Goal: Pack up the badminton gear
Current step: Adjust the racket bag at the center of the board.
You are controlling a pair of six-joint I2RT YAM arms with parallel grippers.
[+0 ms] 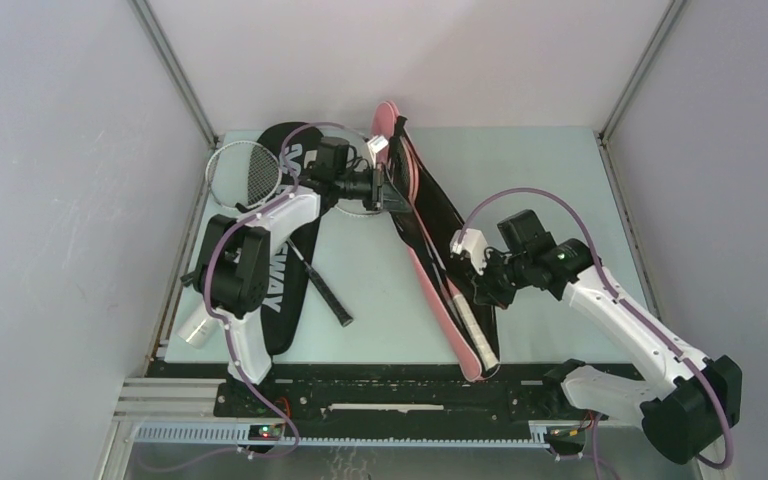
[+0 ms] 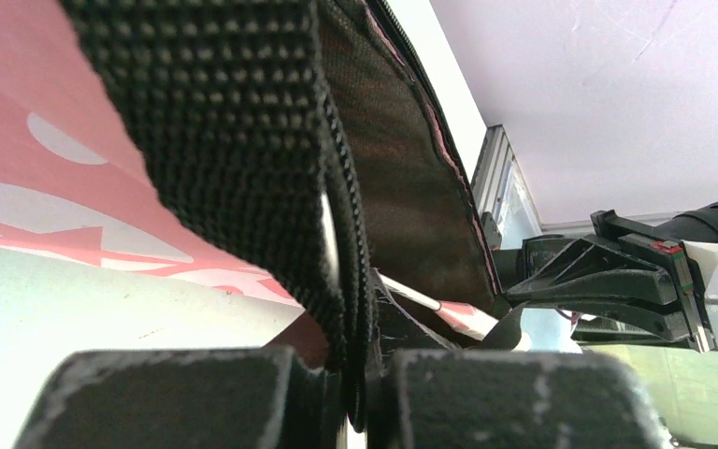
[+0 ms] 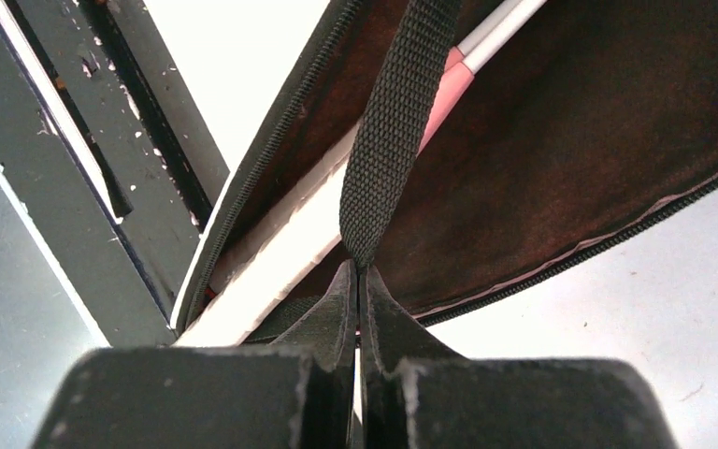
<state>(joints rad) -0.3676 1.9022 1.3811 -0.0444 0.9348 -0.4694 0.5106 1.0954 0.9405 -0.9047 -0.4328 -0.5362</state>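
The pink racket cover [image 1: 427, 285] lies diagonally across the middle of the table, its black lining [image 3: 580, 140] spread open. A racket with a white grip [image 1: 472, 335] and pink shaft lies inside it; the grip [image 3: 276, 257] shows in the right wrist view. My left gripper [image 1: 385, 190] is shut on the cover's black strap [image 2: 243, 140] near the cover's far end; its jaws [image 2: 355, 360] pinch the webbing. My right gripper [image 1: 475, 280] is shut on the same strap [image 3: 393, 122] near the handle end, fingertips [image 3: 360, 281] pressed together. A white-framed racket [image 1: 245, 170] rests on the black racket cover [image 1: 285, 285] at left.
A white tube [image 1: 195, 330] lies at the table's front left corner, beside the left arm's base. The black rail [image 1: 400, 385] runs along the near edge. Grey walls enclose the table on three sides.
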